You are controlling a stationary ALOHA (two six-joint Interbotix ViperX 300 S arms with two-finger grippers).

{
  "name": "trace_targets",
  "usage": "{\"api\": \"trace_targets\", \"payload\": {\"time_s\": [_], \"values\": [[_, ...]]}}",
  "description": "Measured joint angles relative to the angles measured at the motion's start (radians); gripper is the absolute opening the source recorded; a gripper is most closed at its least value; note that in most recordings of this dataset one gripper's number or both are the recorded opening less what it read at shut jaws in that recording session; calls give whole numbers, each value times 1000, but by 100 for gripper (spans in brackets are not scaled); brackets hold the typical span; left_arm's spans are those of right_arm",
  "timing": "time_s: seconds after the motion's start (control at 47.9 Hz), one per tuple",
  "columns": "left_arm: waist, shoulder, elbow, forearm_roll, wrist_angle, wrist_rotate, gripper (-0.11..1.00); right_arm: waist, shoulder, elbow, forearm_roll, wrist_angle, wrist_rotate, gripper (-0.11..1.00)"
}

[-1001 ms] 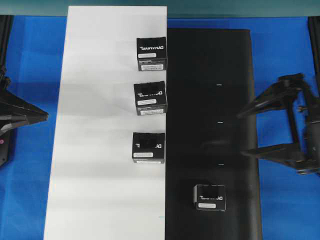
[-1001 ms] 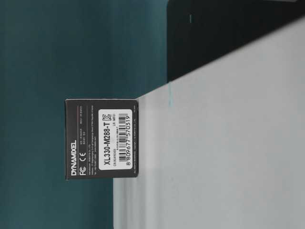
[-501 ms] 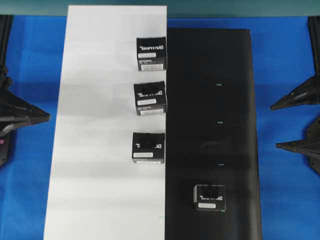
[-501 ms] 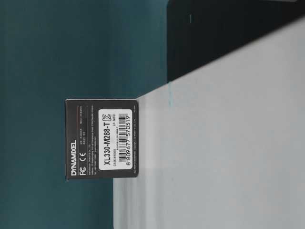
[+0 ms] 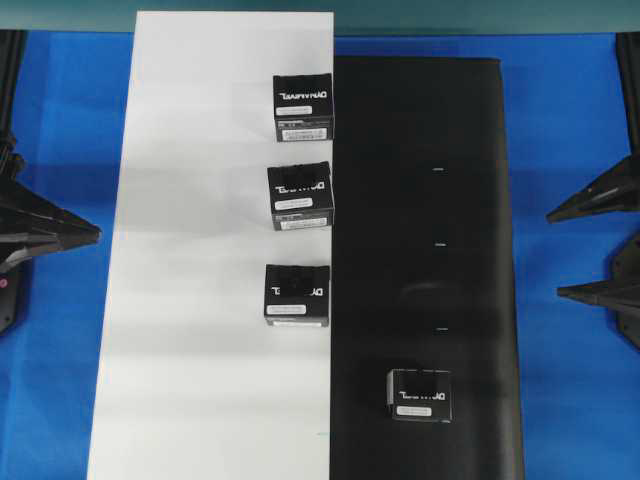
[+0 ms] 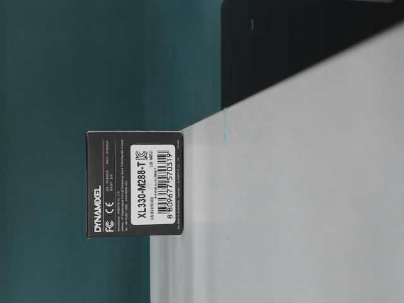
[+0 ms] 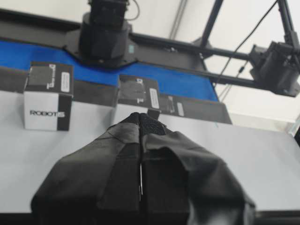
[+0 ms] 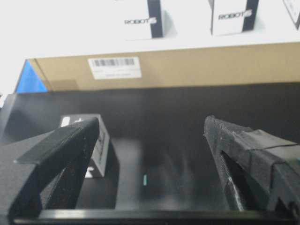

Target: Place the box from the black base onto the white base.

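One box (image 5: 420,394) stands on the black base (image 5: 420,150) near its front end. Three near-identical boxes sit on the white base (image 5: 200,250) along its right edge, the nearest of them (image 5: 297,293) in the middle of the sheet. My right gripper (image 5: 553,253) is open over the blue table, right of the black base and empty. In the right wrist view its left finger (image 8: 70,150) partly hides the box (image 8: 99,147). My left gripper (image 5: 85,236) is shut and empty, left of the white base; the left wrist view shows its closed jaws (image 7: 140,118).
The blue tabletop (image 5: 560,120) surrounds both sheets. The table-level view is rotated and shows one box (image 6: 136,183) on the white base (image 6: 284,189), with the black base (image 6: 303,44) beyond. Arm mounts and a frame (image 7: 103,28) stand behind the sheets.
My right gripper pulled back to the right, off the black base's edge, and has since held nearly still. The left gripper and all boxes stayed put.
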Motion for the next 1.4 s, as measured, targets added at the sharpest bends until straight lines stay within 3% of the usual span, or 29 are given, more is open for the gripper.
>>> {"api": "trace_targets", "payload": {"time_s": [1.043,1.398], "values": [[0,12,0,0,0,-2,-7,0,-48,15,5,25,2,98],[0,25,2,0,0,-11,-7,0,-144,75,5,28,0,98]]}}
